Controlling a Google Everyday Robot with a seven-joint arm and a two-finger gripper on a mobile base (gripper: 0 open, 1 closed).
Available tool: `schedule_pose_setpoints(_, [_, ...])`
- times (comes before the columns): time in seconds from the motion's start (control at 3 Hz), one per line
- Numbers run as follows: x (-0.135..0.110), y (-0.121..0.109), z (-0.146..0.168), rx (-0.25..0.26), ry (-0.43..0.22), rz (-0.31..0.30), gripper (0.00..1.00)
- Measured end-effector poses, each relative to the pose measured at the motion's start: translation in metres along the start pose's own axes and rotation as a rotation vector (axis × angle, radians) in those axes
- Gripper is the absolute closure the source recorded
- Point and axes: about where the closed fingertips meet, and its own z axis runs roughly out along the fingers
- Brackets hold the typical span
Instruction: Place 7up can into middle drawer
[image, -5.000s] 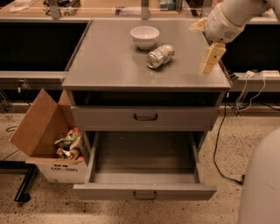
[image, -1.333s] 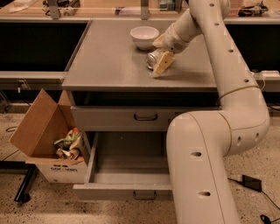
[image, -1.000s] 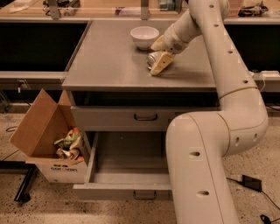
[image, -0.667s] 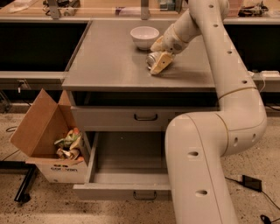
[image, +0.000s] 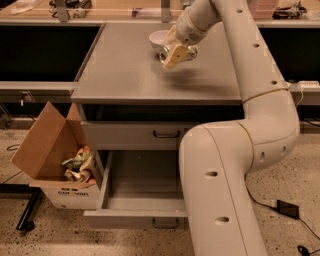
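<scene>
End effector (image: 175, 54) over countertop (image: 125, 70) grips 7up can (image: 189, 51) horizontally.

7up can (image: 190, 51) seemingly half-hidden behind end effector (image: 170, 59)

Inventory, as counted:
- one bench (image: 125, 75)
- one white bowl (image: 158, 37)
- one 7up can (image: 188, 52)
- two drawers: one middle drawer (image: 142, 177), pulled out, and one closed drawer front (image: 125, 136) above it
- two dark handles (image: 166, 134)
- one cardboard box (image: 45, 150)
- one arm (image: 260, 100)
- one pincer (image: 173, 54), held over the bench beside the bowl, clamped on the can
</scene>
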Motion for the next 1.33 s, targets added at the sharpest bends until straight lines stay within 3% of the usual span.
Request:
schedule_pose_setpoints(0.33, [-0.0246,-0.0083,-0.0183,0.038,-0.015,-0.022,1.0])
schedule_pose_setpoints(0.67, [-0.0246,-0.0083,-0.0183,0.038,-0.015,-0.022,1.0])
schedule_pose_setpoints(1.33, [-0.0303,-0.0032,-0.0155,0.011,0.017,0.061,1.0])
